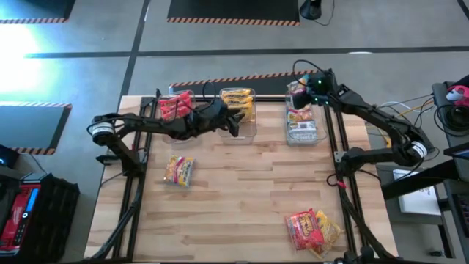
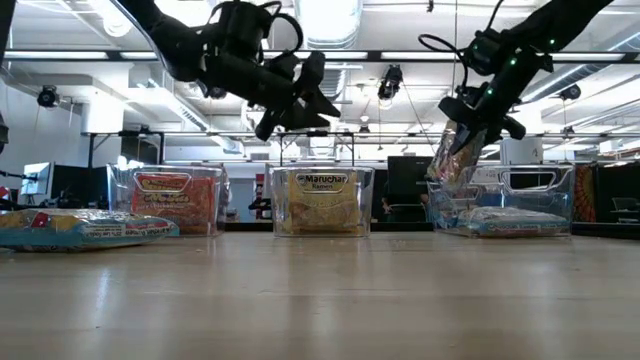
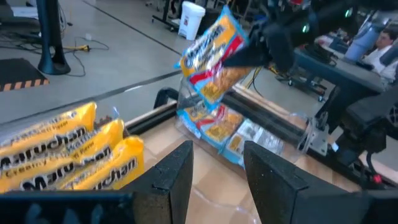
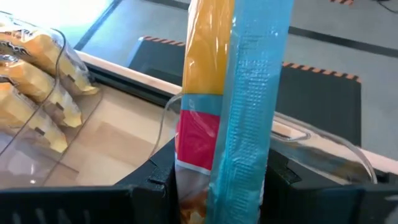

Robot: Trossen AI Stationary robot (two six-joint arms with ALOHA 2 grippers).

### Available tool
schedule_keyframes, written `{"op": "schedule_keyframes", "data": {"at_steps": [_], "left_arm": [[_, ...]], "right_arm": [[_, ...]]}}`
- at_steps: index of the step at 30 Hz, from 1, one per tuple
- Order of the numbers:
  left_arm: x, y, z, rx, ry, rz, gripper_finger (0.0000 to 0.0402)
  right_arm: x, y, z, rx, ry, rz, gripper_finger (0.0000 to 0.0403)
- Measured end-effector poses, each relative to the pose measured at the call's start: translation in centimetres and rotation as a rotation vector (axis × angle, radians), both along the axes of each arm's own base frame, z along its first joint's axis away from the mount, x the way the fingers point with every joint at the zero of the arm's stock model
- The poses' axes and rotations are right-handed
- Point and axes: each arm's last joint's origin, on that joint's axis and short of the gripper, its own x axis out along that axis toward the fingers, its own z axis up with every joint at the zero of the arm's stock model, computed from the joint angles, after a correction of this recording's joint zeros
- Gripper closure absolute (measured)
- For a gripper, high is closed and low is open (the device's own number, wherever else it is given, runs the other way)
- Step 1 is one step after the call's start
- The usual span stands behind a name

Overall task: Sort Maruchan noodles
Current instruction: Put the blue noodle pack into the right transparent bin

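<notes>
My right gripper [image 2: 468, 122] is shut on a pink-yellow multicoloured noodle packet [image 2: 450, 156] above the right clear bin [image 1: 305, 126], which holds more multicoloured packets. My left gripper [image 1: 233, 126] hovers open over the middle of the near half of the middle bin [image 1: 239, 104], which holds yellow-orange packets [image 3: 62, 149]. The left bin [image 1: 176, 107] holds red packets standing on edge. One multicoloured packet [image 1: 179, 170] lies flat on the table's left half. A small pile of red and yellow packets [image 1: 314, 229] lies by the near right edge. My right gripper pinches the multicoloured packet between its two fingers [image 4: 155, 182] at the middle of the packet's side edge, coming in slantwise from the right. The packet [image 4: 236, 124] is lifted clear and is held tilted between the fingers, over the right bin.
The three clear bins stand in a row along the table's far edge. The wooden table [image 1: 242, 191] shows bare boards between the loose packet and the pile. Black frame posts [image 1: 341, 183] rise at both sides of the table. A person [image 3: 379, 46] sits in the room beyond.
</notes>
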Motion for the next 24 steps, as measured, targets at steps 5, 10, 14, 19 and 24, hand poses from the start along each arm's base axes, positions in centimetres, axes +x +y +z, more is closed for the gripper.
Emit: {"op": "schedule_keyframes", "data": {"at_steps": [5,10,14,19,24], "left_arm": [[0.3,0.3,0.8,0.017,-0.018,0.007,0.0275],[0.3,0.3,0.8,0.016,-0.016,0.007,0.0275],[0.2,0.3,0.6,0.008,0.008,0.006,0.0275],[0.2,0.3,0.5,0.005,0.017,0.006,0.0275],[0.2,0.3,0.5,0.006,0.019,0.006,0.0275]], "right_arm": [[-0.5,-0.1,-1.1,0.003,0.015,-0.007,0.0276],[-0.3,-0.2,-1.9,-0.017,-0.058,0.044,0.0276],[-0.3,-0.3,-2.5,-0.025,-0.068,0.039,0.0276],[-0.4,-0.2,-3.3,-0.043,-0.071,0.043,0.0276],[-0.7,0.0,-3.9,-0.035,-0.048,-0.007,0.0266]]}}
